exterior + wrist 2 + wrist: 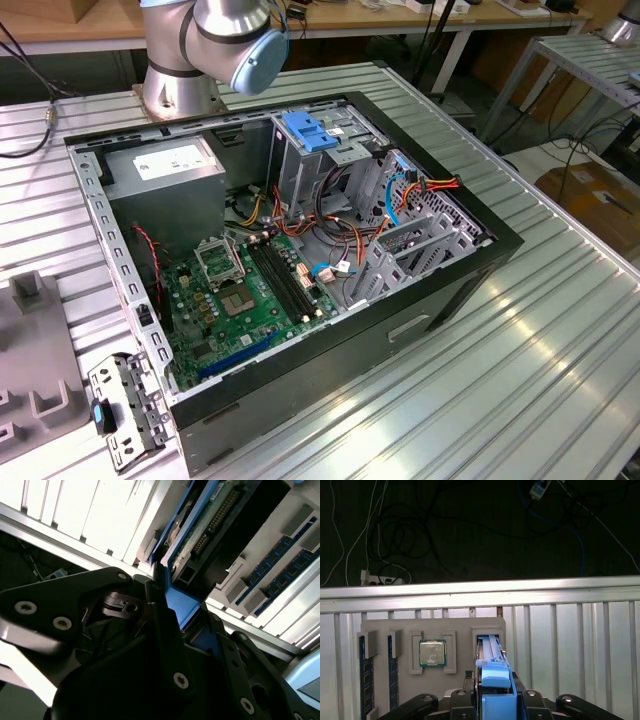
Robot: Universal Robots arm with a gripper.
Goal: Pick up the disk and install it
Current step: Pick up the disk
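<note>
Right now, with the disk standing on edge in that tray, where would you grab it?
By the end of the blue carrier rail sticking out of the grey tray, coming from above and pinching across its thin width. The disk stands on edge in a slot, so probably only that end is free. The gripper is at it.

Nothing can be read. The white label (pixel 168 158) on the power supply (pixel 160 210) carries print too small (so does the processor (pixel 432 653), beside the fingers (pixel 162 625) of the gripper (pixel 496 702) clamping the disk (pixel 496 680)).
</note>
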